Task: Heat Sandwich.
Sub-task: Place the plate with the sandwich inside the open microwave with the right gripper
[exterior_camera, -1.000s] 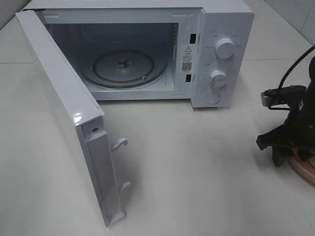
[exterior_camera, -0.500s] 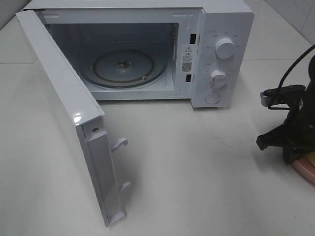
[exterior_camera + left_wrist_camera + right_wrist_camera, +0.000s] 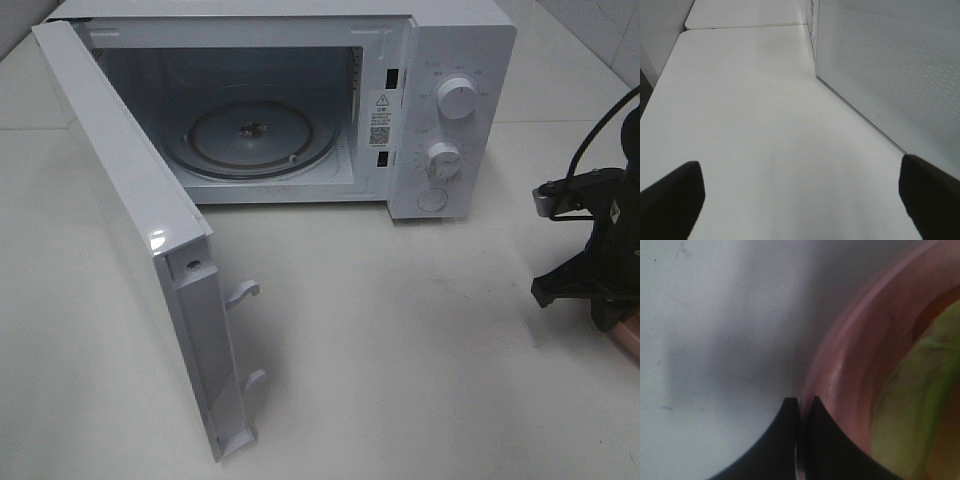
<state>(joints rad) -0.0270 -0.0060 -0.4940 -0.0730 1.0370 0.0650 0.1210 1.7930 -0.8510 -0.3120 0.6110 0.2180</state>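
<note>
The sandwich (image 3: 912,400) shows only in the right wrist view, as pale green leafy filling lying on a round pink plate (image 3: 850,355). My right gripper (image 3: 800,407) is shut, its two black fingertips pinched on the near rim of that plate. From above, this gripper (image 3: 603,305) stands at the right edge of the table, with a sliver of the plate (image 3: 630,338) just beyond it. The sandwich itself is hidden there. My left gripper (image 3: 800,202) is open and holds nothing, hovering over bare table.
A white microwave (image 3: 455,110) stands at the back with its door (image 3: 140,230) swung wide to the left. Its glass turntable (image 3: 250,135) is bare. The door's outer face (image 3: 890,65) rises beside my left gripper. White tabletop (image 3: 400,330) lies between microwave and plate.
My right gripper's fingers have come together on the plate rim. The gripper and plate have shifted a little to the right and slightly up. The left gripper has not moved.
</note>
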